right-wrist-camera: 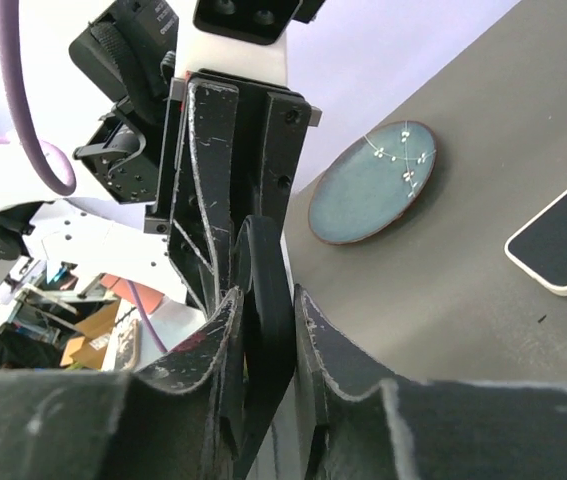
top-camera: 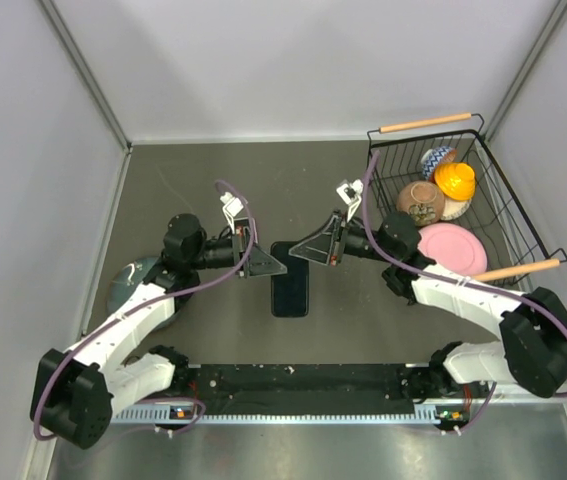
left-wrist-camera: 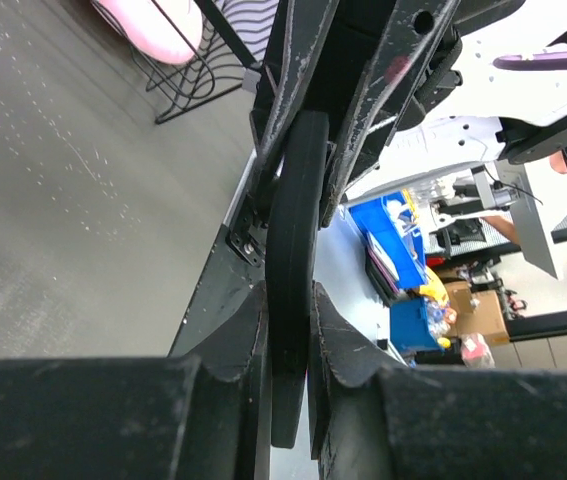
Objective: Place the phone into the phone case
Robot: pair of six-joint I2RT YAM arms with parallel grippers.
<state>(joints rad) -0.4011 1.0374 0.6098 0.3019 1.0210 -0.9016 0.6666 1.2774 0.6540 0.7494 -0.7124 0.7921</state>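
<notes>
Pinching phone case (left-wrist-camera: pixel 298 240): left gripper (top-camera: pixel 273 266), right gripper (top-camera: pixel 308 252); phone (top-camera: pixel 290 288) flat beneath.

White arm links (top-camera: pixel 138 315), black joint housings (top-camera: pixel 185 238); purple cables (top-camera: pixel 231 188) along both arms; black fingers (right-wrist-camera: pixel 348 375) scuffed, scratched

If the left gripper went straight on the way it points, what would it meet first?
Most likely the right gripper, facing it nearly tip to tip; both are closed on the phone case between them.

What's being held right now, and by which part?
The phone case, pinched at its edges by the left gripper and right gripper from opposite sides.
</notes>
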